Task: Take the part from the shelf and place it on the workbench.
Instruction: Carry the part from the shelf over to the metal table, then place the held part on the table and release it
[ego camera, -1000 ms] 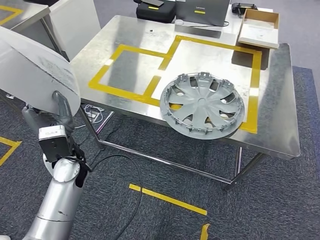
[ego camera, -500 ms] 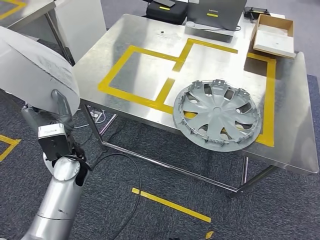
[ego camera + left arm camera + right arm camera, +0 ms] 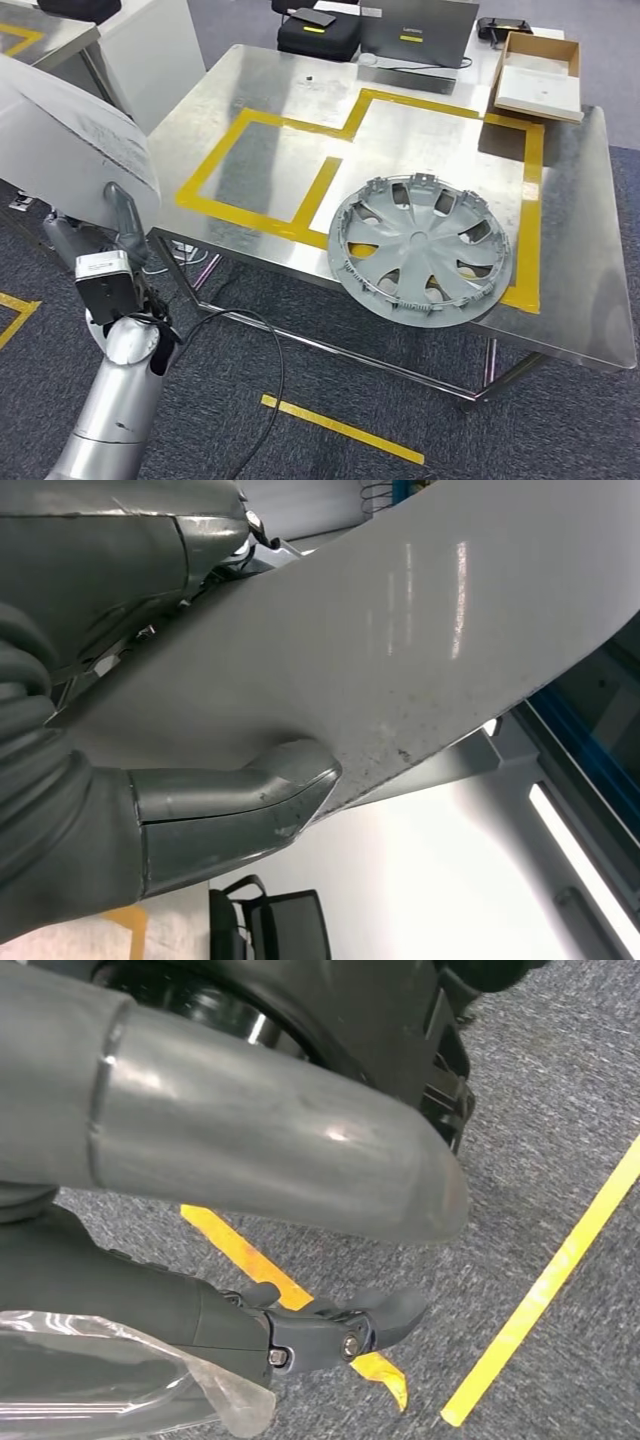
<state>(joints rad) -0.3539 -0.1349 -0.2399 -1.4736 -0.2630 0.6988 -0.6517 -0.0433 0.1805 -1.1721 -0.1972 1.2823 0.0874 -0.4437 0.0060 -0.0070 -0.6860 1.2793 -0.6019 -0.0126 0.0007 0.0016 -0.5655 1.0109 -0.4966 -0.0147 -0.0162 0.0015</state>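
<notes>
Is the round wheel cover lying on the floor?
No, the wheel cover lies on the metal workbench, across the yellow tape.

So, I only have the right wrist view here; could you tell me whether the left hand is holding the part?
Observer: Yes, the left hand grips a large grey panel, with its thumb pressed on the face.
Operator: Is the workbench in sight?
Observer: Yes, the steel workbench stands ahead, marked with yellow tape outlines.
Operator: Is anything on it already?
Observer: A grey wheel cover lies flat near its front edge.
</notes>
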